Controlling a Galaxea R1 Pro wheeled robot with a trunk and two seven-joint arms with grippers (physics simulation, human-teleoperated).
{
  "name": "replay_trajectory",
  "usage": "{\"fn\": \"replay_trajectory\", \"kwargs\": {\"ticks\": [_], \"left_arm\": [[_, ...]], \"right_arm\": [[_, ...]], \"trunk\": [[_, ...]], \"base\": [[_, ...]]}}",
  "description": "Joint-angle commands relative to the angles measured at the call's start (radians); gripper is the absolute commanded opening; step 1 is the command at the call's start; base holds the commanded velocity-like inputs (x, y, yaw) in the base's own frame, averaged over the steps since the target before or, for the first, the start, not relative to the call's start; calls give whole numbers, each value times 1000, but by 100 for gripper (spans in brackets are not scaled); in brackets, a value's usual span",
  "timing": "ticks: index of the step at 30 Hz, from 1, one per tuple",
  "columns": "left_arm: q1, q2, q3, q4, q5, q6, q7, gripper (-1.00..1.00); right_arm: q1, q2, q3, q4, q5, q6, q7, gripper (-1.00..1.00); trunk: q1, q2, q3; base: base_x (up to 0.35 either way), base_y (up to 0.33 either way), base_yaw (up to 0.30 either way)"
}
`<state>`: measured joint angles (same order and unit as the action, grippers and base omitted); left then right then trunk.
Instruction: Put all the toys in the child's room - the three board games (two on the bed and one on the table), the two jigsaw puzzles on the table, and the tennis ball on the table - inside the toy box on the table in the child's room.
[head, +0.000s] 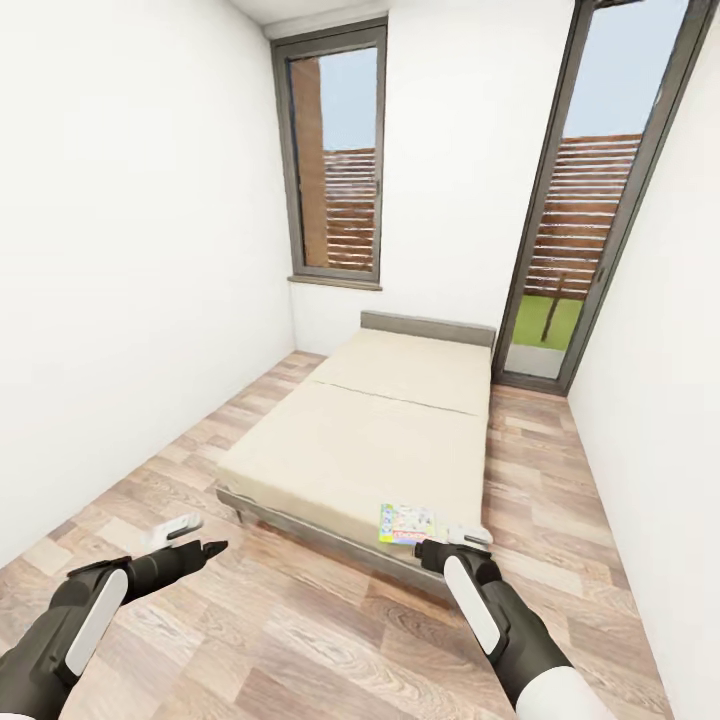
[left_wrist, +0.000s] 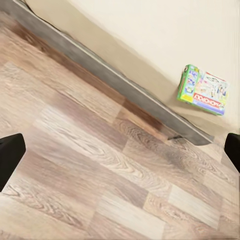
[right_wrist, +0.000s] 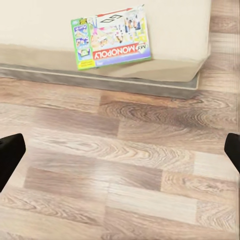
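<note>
Only one board game (head: 407, 523), pale with a red banner, lies flat at the bed's (head: 400, 430) near corner by the edge. Right gripper (head: 462, 540) hovers beside it, left gripper (head: 190, 535) over floor (head: 300, 640); both jaws seem open. Approach low, pinching the overhanging edge.

The board game (head: 407, 523) lies on the bed's (head: 380, 440) near corner, just ahead of the right gripper (head: 462, 541); the left gripper (head: 190, 535) hangs over floor (head: 300, 640), well to its left.
</note>
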<state>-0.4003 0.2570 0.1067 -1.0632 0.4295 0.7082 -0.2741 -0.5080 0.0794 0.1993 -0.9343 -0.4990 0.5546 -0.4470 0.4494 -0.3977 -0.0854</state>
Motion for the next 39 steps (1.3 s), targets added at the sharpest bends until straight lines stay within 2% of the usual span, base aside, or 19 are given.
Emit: {"fn": "replay_trajectory", "kwargs": {"ticks": [1, 39], "left_arm": [[0, 0, 2, -1, 1, 7, -4, 100], [0, 1, 4, -1, 1, 7, -5, 100]], "right_arm": [[-1, 0, 3, -1, -10, 1, -10, 100], [-1, 0, 2, -1, -10, 0, -10, 100]], "trunk": [[1, -2, -2], [1, -2, -2]], "base": [[0, 1, -280], [3, 0, -280]]}}
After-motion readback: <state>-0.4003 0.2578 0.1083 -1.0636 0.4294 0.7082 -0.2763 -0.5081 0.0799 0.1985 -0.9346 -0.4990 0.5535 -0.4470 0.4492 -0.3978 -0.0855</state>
